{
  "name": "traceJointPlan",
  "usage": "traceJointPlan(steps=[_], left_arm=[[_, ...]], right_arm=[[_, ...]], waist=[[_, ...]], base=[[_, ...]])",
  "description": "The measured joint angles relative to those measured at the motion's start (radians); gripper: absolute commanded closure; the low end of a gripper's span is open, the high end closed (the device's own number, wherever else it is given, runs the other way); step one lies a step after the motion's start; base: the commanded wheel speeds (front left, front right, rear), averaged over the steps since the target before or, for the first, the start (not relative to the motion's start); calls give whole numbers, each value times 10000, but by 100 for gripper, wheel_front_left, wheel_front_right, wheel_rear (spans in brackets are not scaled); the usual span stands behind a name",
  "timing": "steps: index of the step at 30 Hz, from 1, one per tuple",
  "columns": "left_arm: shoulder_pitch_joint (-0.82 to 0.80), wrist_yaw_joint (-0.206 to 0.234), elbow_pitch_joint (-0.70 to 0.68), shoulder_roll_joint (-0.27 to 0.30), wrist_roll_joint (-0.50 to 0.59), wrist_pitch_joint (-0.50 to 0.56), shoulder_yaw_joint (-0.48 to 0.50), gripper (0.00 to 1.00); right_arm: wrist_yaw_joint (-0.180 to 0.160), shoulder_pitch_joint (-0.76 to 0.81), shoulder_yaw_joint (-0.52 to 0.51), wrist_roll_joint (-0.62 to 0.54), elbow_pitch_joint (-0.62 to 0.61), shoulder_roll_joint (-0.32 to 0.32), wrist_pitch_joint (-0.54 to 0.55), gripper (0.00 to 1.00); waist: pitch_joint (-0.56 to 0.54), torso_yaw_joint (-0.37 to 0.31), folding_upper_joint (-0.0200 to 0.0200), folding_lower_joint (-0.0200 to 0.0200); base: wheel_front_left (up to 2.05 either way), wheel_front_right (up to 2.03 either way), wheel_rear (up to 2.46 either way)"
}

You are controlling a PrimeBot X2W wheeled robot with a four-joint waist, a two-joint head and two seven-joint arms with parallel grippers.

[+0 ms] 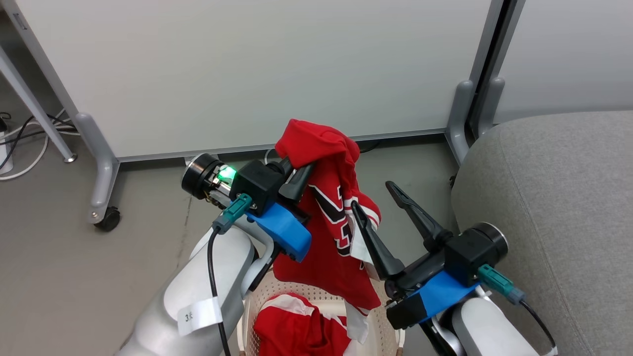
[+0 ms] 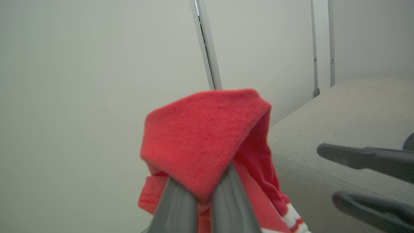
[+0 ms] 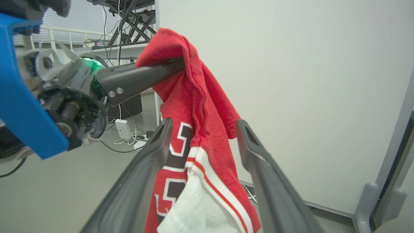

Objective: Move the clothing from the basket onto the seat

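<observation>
Left gripper (image 1: 296, 173) raised above the laundry basket (image 1: 383, 329), its two fingers pinched together on a bunched fold of the red jersey (image 1: 331, 232). The left wrist view confirms it: both grey fingers (image 2: 174, 207) close on the red cloth, which peaks over their tips. The jersey hangs from that pinch in a long drape, black-and-white lettering facing out and white trim at the side. Its lower hem dangles down to about the basket's rim, so it is lifted but not quite clear of the basket. A second red garment (image 1: 292, 326) lies crumpled on the basket floor, toward the left wall, untouched. Right gripper (image 1: 371, 198) stands just beside the hanging jersey with its jaws wide apart, holding nothing. In the right wrist view the drape falls between its fingers (image 3: 145, 168), and whether cloth touches them cannot be told. Grey sofa seat (image 1: 554, 198) is at the right, past the right gripper, and no clothing lies on the part that shows. Judgement: task barely under way. One garment is picked up and needs carrying right to the seat and releasing; the other is yet to be picked.
</observation>
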Motion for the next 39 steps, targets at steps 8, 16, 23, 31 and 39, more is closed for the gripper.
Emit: traceJointPlan(steps=[8, 16, 23, 31, 39], left_arm=[[-130, -2, -226, -178, 86, -2, -167, 100], [-287, -15, -468, -393, 130, -2, -456, 100], [-333, -15, -562, -476, 67, -2, -621, 100], [-337, -15, -529, -470, 67, -2, -619, 100], [-337, -17, -527, -468, 69, -2, -617, 100]], right_arm=[[0, -1425, 713, -25, 1317, 23, 0, 0], [0, -2581, 1421, 320, 2755, 54, 2, 0], [0, -2945, 1636, 796, 3308, 54, 0, 100], [0, -2946, 1678, 846, 3321, 56, 0, 100], [0, -2942, 1651, 844, 3304, 56, 0, 100]], waist=[[98, 314, 0, 0], [260, 538, 0, 0], [320, 627, 0, 1], [349, 582, 0, 0], [354, 562, 0, 0]], base=[[0, 0, 0], [0, 0, 0], [0, 0, 0], [0, 0, 0], [0, 0, 0]])
